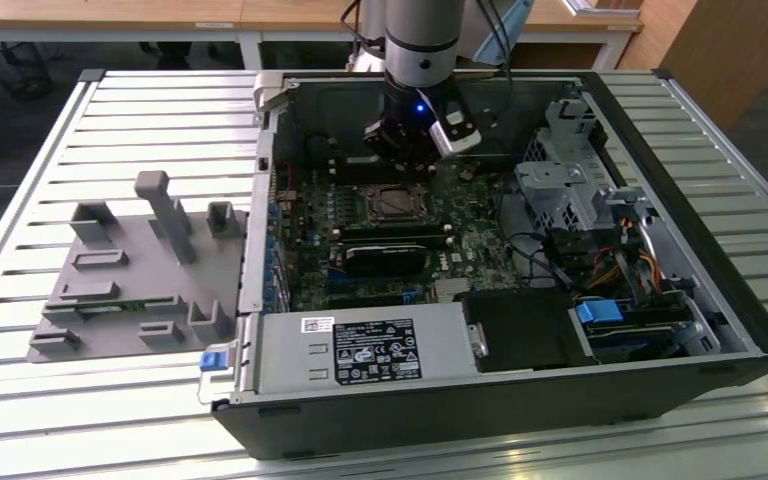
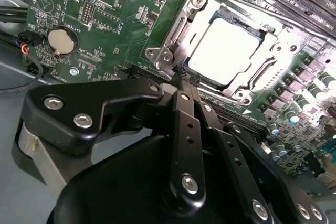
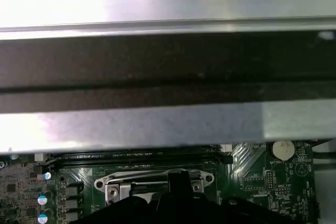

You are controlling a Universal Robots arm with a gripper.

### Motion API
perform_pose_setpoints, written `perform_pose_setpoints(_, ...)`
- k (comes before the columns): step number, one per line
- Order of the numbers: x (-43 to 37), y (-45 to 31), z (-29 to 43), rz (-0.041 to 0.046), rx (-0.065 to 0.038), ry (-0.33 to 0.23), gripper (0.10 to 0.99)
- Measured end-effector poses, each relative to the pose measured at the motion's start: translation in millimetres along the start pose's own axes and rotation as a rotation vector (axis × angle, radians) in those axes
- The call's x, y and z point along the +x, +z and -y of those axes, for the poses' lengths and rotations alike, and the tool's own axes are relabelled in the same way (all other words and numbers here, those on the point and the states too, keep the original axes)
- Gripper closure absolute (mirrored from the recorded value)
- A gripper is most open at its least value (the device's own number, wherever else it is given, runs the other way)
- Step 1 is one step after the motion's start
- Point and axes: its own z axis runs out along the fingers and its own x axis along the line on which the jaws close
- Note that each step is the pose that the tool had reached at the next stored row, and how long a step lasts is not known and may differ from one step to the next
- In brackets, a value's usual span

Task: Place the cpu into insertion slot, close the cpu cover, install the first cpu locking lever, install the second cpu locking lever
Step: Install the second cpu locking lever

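Note:
The cpu (image 2: 226, 48) lies flat in the insertion slot (image 1: 391, 205), its pale metal top showing through the window of the cpu cover (image 2: 283, 40). The silvery cover frame lies down over the chip. In the second wrist view my gripper (image 2: 184, 74) has its black fingers pressed together, with the tips right beside the cover's corner tab (image 2: 163, 56). I see nothing held between them. In the exterior view the gripper (image 1: 404, 160) hangs inside the open computer case just behind the socket. The first wrist view shows the cover (image 3: 152, 179) just past the gripper (image 3: 178, 182).
Memory slots (image 1: 384, 235) lie in front of the socket, with a drive cage (image 1: 564, 190) and cables on the exterior view's right. The power supply (image 1: 357, 350) sits at the case front. A grey fixture (image 1: 131, 270) stands on the slatted table. The case wall (image 3: 168, 66) rises close by.

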Motion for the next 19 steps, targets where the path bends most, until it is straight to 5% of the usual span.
perform_pose_setpoints(9, -0.1, -2.2, 1.3, -0.0001, 0.0, 0.0, 0.98)
perform_pose_setpoints(16, -1.1, -25.5, -0.4, 0.0, 0.0, 0.0, 0.98)
perform_pose_setpoints(19, -1.3, -27.5, 0.8, 0.0, 0.0, 0.0, 0.98)
